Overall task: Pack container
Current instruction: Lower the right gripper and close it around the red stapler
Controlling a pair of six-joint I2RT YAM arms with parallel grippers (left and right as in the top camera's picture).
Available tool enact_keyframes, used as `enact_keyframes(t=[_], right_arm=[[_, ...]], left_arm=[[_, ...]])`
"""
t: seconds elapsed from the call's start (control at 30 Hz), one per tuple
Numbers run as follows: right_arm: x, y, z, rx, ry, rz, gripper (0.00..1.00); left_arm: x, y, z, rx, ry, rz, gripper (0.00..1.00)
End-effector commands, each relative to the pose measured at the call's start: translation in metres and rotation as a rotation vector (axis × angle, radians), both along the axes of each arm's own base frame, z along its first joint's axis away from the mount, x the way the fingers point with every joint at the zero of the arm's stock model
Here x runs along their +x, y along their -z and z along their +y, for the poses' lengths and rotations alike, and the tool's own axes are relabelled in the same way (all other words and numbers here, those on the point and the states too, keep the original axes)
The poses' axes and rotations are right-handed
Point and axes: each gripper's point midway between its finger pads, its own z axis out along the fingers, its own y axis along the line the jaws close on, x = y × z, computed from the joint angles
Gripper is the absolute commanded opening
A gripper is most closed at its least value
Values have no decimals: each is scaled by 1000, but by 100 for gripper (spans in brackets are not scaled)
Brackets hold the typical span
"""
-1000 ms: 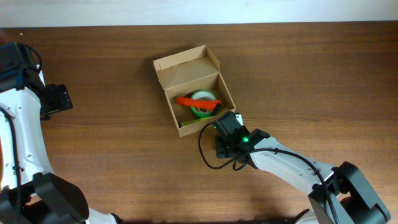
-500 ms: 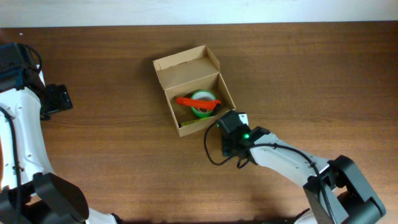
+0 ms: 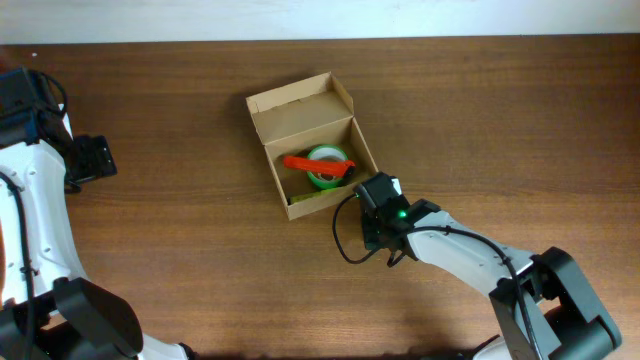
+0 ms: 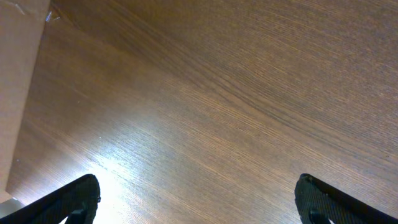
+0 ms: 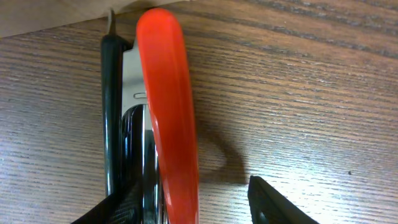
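Note:
The container [image 3: 300,115] is an open tan cardboard box at the table's middle, its flap lid standing at the back. Inside lie a green tape roll [image 3: 326,160] and a red item [image 3: 300,162] across it. My right gripper [image 3: 374,196] sits at the box's front right corner. In the right wrist view its fingers [image 5: 193,199] are open around a red and black stapler [image 5: 168,118] lying on the table. The stapler is against the left finger, with a gap to the right finger. The box wall [image 5: 50,15] is just beyond the stapler. My left gripper [image 4: 199,199] is open and empty over bare wood.
The left arm [image 3: 85,160] is at the table's far left edge, well away from the box. A pale tan surface [image 4: 15,74] shows at the left of the left wrist view. A black cable [image 3: 345,250] loops beside the right wrist.
My right gripper has moved a little to the right and towards the box's front right corner. The left arm and the box contents have not moved.

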Motion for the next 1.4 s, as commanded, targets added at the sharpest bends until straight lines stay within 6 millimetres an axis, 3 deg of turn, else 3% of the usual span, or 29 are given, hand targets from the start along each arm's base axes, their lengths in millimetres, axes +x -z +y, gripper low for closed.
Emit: enact_keyframes(t=[0.0, 0.27, 0.57, 1.03, 1.37], right_arm=[[7, -14, 4, 17, -28, -39, 55], [17, -37, 12, 56, -29, -90, 61], [14, -39, 15, 76, -38, -75, 61], [13, -37, 27, 123, -59, -61, 61], [7, -15, 24, 90, -57, -1, 61]], left_arm=[[-2, -4, 0, 4, 11, -7, 100], [-2, -4, 0, 4, 11, -7, 100], [-2, -4, 0, 4, 11, -7, 100], [-2, -4, 0, 4, 11, -7, 100], [-2, -4, 0, 4, 11, -7, 100]])
